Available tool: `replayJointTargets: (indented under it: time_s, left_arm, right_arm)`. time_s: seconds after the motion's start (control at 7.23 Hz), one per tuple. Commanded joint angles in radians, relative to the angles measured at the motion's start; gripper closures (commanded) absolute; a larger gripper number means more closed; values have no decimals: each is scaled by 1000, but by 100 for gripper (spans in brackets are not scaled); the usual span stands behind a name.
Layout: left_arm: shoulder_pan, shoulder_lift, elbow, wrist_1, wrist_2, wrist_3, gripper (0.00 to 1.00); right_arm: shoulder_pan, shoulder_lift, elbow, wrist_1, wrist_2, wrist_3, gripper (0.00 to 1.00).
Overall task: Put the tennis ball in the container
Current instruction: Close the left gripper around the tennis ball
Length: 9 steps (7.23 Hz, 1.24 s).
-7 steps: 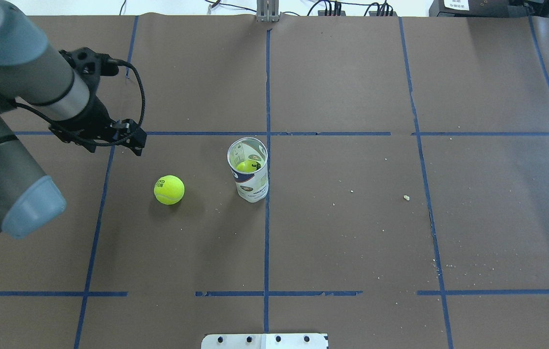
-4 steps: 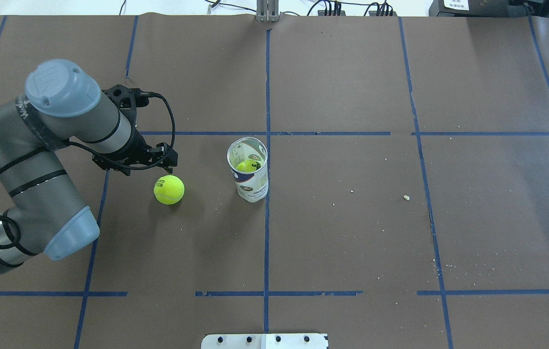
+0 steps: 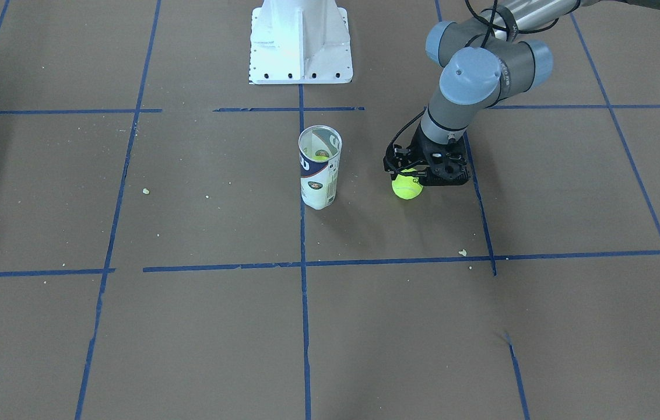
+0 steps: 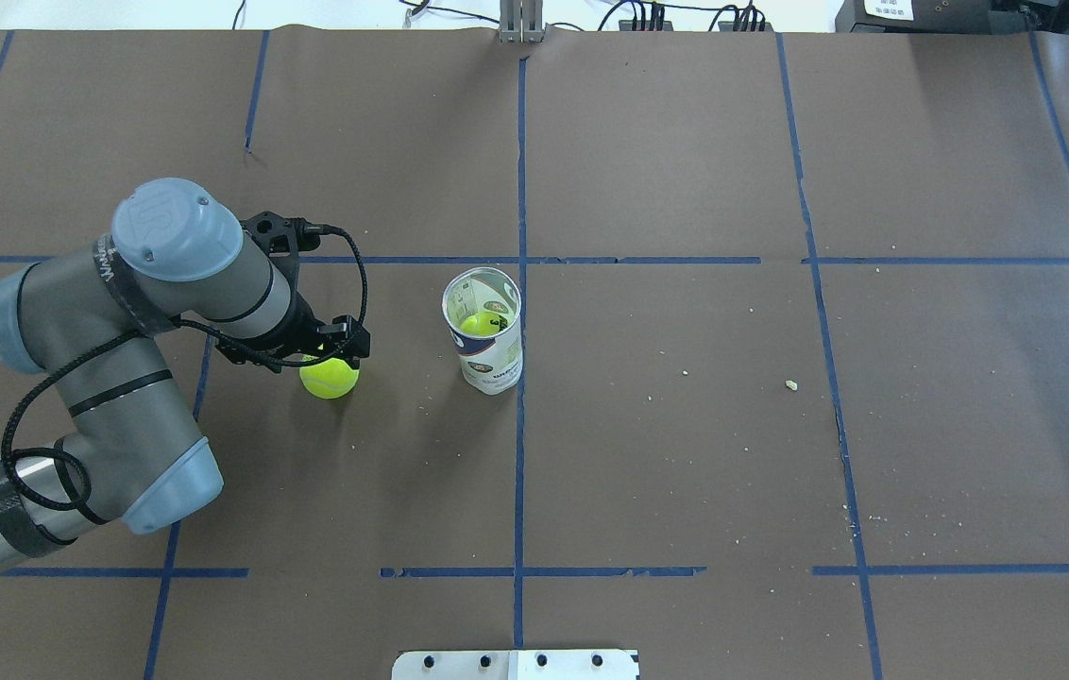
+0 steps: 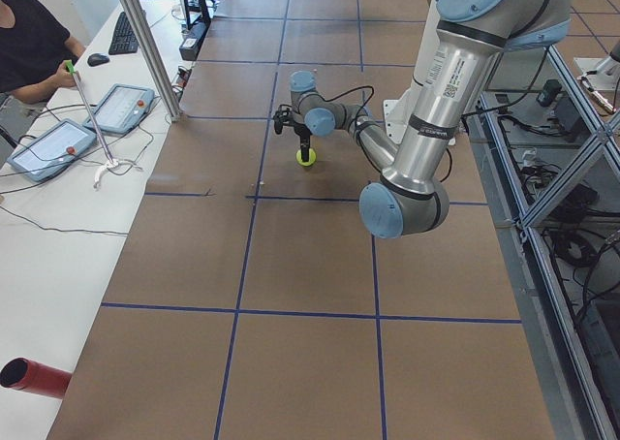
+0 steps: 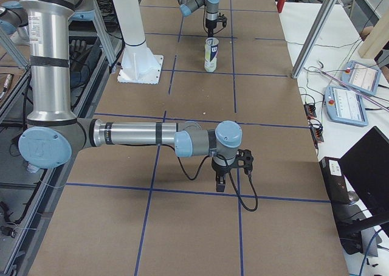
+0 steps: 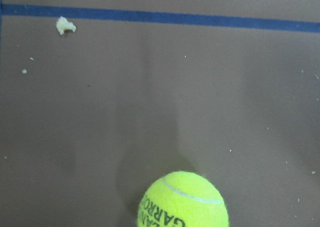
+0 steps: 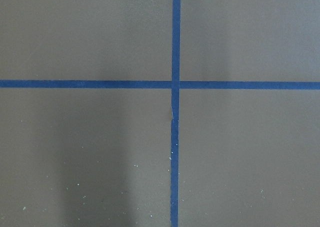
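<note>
The tennis ball (image 4: 330,380) (image 3: 407,190) lies on the brown table, left of the container in the overhead view. My left gripper (image 4: 333,355) (image 3: 409,176) hangs right over it, pointing down. It looks open, with its fingers down around the ball's top. The left wrist view shows the ball (image 7: 182,202) at the bottom edge and no fingers. The container (image 4: 487,354) (image 3: 319,181) stands upright and uncapped, with another ball (image 4: 481,324) inside. My right gripper (image 6: 221,182) hovers low over bare table far from both; I cannot tell its state.
The white robot base (image 3: 299,46) (image 4: 516,664) sits behind the container. Blue tape lines (image 4: 520,472) cross the table. A few crumbs (image 4: 790,384) lie to the right. Operators' tablets (image 5: 48,147) rest on a side desk.
My left arm has swung right and toward the robot and come down over the tennis ball. The ball and the container have stayed put.
</note>
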Motion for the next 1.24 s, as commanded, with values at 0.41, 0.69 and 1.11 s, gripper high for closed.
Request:
replayJointTargets:
  time_s: [0.41, 0.69, 1.11]
  left_arm:
    - [33, -7, 42, -39, 7, -22, 0]
    - [33, -8, 42, -39, 37, -18, 0]
    - [30, -8, 42, -50, 45, -18, 0]
  right_arm:
    - [0, 0, 0, 0, 0, 0, 0]
    - [0, 0, 0, 0, 0, 0, 0]
    - [0, 0, 0, 0, 0, 0, 0]
